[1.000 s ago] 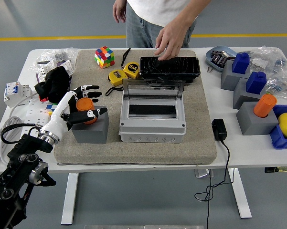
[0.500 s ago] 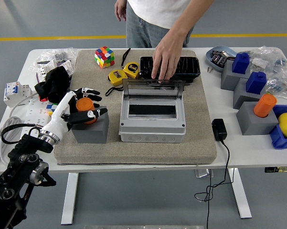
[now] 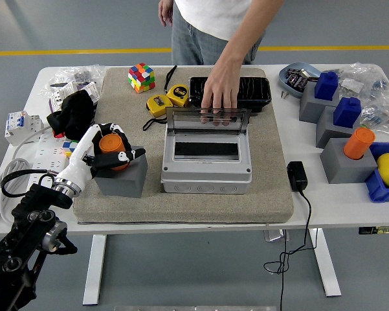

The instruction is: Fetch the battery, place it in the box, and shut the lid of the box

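Observation:
The battery (image 3: 112, 143) is an orange cylinder standing in a grey block holder (image 3: 123, 178) on the left of the tan mat (image 3: 272, 194). My left hand (image 3: 109, 145) is curled around it, fingers around the far side and thumb at the front. The grey box (image 3: 207, 170) sits mid-mat with its clear lid (image 3: 207, 118) standing upright at the back. A person at the far side rests a hand (image 3: 219, 96) on the lid's top edge. My right hand is out of view.
Behind the box lie a black case (image 3: 249, 89), two yellow tape measures (image 3: 168, 98) and a colour cube (image 3: 142, 77). A black glove (image 3: 74, 112) and power strip (image 3: 35, 152) are left; a black adapter (image 3: 297, 175) and grey blocks (image 3: 342, 162) right.
My left fingers have closed from spread to wrapped around the orange battery. The person's hand has come forward from the black case to the lid's top edge.

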{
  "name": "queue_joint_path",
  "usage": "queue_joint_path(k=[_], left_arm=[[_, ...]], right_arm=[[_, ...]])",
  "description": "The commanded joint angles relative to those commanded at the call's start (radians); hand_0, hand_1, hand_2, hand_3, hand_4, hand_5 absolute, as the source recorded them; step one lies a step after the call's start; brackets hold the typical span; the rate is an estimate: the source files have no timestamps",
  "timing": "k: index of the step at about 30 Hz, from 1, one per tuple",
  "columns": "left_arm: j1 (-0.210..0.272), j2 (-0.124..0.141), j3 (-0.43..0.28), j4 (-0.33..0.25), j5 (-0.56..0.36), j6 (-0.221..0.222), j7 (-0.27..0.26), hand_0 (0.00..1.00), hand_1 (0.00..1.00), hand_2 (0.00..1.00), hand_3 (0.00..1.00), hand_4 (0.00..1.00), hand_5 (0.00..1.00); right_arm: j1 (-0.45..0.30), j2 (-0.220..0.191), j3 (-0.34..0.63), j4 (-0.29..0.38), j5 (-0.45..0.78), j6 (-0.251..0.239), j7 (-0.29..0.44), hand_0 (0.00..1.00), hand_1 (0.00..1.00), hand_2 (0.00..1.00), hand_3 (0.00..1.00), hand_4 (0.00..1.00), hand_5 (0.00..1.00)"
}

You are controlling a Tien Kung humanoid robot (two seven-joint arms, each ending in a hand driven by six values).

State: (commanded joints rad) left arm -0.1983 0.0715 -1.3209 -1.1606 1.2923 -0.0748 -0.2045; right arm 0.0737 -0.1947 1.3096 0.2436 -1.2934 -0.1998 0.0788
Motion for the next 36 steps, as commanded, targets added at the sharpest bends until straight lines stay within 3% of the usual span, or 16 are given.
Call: queue_joint_path(k=[4, 5, 11, 29, 36], left_arm=[[-0.001, -0.001, 0.004, 0.003, 0.003, 0.009, -0.001, 0.15, 0.242, 0.257, 0.213, 0.998, 0.002], [-0.001, -0.002, 0.006, 0.004, 0.002, 0.014, -0.003, 0.1, 0.179, 0.212, 0.177, 0.998, 0.002], [-0.003, -0.001, 0.009, 0.003, 0.003, 0.03, -0.006, 0.081, 0.148, 0.182, 0.163, 0.998, 0.002], [-0.012, -0.003, 0.012, -0.005, -0.008, 0.067, -0.018, 0.046, 0.092, 0.124, 0.119, 0.998, 0.002], [-0.024, 0.004, 0.017, -0.017, -0.023, 0.102, -0.031, 0.04, 0.062, 0.105, 0.098, 0.998, 0.002]], right_arm=[[0.0, -0.001, 0.007, 0.0, -0.003, -0.001, 0.0, 0.905, 0.902, 0.857, 0.894, 0.998, 0.998], [0.0, -0.001, 0.008, 0.0, -0.004, -0.001, 0.0, 0.905, 0.901, 0.857, 0.894, 0.998, 0.998], [0.0, -0.002, 0.011, 0.0, -0.005, -0.002, -0.001, 0.906, 0.902, 0.857, 0.894, 0.998, 0.998], [0.005, -0.002, 0.024, 0.001, -0.014, -0.004, -0.001, 0.908, 0.904, 0.857, 0.894, 0.998, 0.998], [0.007, -0.001, 0.028, 0.001, -0.016, -0.003, -0.001, 0.908, 0.905, 0.856, 0.894, 0.998, 0.998]])
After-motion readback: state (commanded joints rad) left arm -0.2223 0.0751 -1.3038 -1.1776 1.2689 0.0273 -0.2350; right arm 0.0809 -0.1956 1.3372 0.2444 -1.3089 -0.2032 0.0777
